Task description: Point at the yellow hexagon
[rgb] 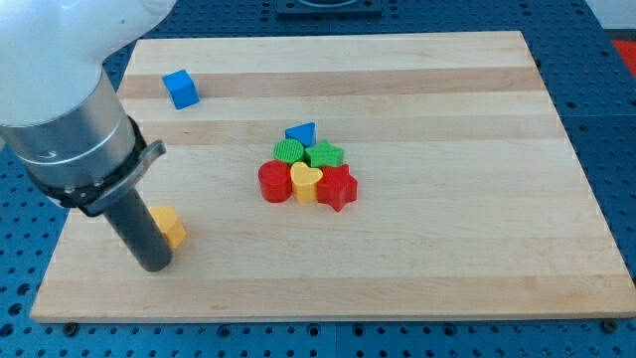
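Observation:
The yellow hexagon [170, 226] lies near the board's left edge, low in the view, partly hidden behind the dark rod. My tip [154, 265] rests on the board just below and left of it, touching or nearly touching its side. A tight cluster sits at the board's middle: a blue triangle [300, 132], a green cylinder [288, 151], a green star [325, 155], a red cylinder [274, 182], a yellow heart [305, 183] and a red star [338, 187]. A blue cube [181, 89] lies apart at the upper left.
The wooden board [447, 249] sits on a blue perforated table. The arm's grey body [70, 139] fills the view's upper left and hides the board's left edge there.

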Robot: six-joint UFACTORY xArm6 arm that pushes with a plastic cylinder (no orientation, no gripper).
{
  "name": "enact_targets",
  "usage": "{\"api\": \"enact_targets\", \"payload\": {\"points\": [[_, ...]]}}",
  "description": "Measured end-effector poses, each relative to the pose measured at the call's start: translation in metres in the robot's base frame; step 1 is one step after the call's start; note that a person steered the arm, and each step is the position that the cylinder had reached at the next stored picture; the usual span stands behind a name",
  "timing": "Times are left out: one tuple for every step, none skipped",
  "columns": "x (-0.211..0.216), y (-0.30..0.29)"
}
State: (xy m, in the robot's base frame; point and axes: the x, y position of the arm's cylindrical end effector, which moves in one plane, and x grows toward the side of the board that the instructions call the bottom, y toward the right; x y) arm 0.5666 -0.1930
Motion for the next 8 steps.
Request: {"api": "enact_targets", "payload": {"points": [[0.004,-0.046],[-0.026,-0.059],[-0.063,-0.033],[-0.070,0.021],[-0.070,0.059],[-0.057,0.059],[-0.049,0.059],[-0.048,0.059]]}}
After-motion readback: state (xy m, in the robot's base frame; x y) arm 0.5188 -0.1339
